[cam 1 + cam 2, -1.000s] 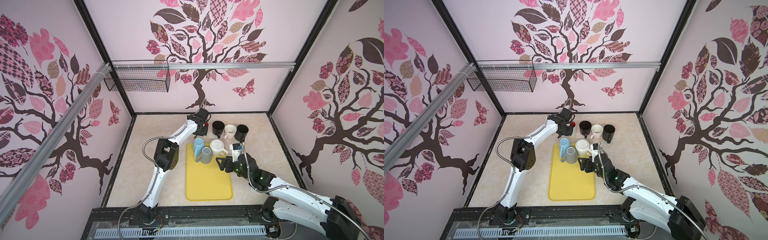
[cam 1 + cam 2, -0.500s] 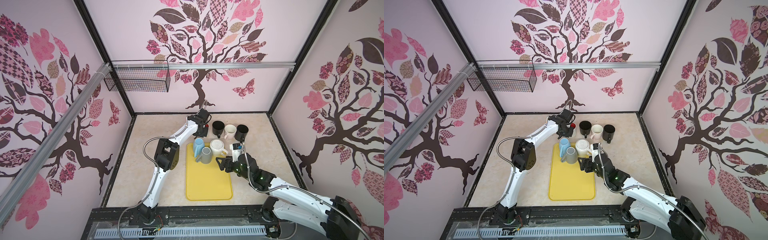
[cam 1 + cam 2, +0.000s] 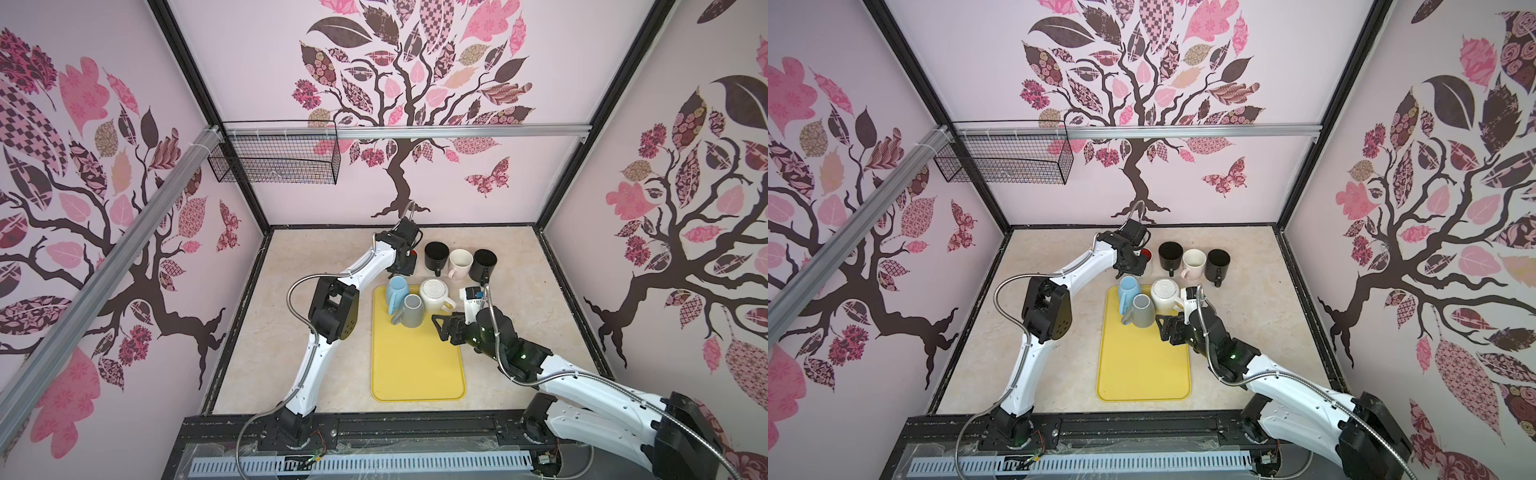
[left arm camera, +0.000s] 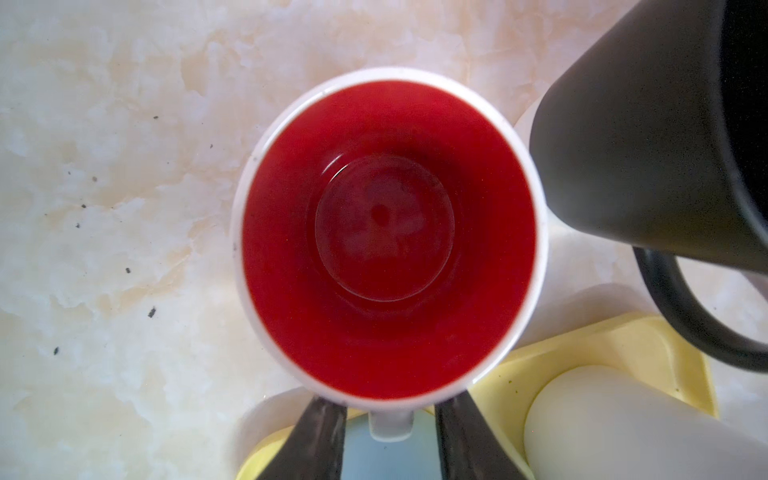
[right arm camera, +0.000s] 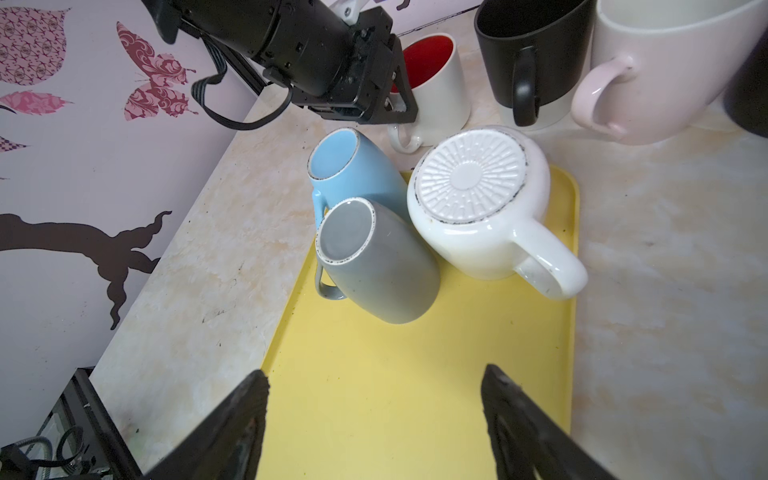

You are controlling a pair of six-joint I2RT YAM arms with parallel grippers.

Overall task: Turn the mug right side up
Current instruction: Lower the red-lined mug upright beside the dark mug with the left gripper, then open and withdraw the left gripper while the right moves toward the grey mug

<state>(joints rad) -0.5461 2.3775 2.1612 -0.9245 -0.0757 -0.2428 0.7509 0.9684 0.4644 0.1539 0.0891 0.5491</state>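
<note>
A white mug with a red inside (image 4: 388,232) stands upright on the marble table, just beyond the far edge of the yellow tray (image 5: 415,395). My left gripper (image 4: 390,409) hangs over it, open. Its fingers (image 4: 320,440) straddle the mug's handle (image 4: 390,426) with a small gap on each side. In both top views the left gripper (image 3: 402,268) hides most of this mug (image 3: 1145,253). The right wrist view shows the mug (image 5: 436,91) upright beside the left gripper (image 5: 401,106). My right gripper (image 5: 374,372) is open and empty above the tray (image 3: 415,374).
Three mugs stand upside down at the tray's far end: blue (image 3: 397,293), grey (image 3: 409,309) and white with a ribbed base (image 3: 434,293). Behind them a black mug (image 3: 436,254), a pink mug (image 3: 460,262) and another black mug (image 3: 484,262) stand upright in a row.
My left gripper's jaws have parted from the handle of the red-lined mug, which stays upright on the table. The right arm has not moved.
</note>
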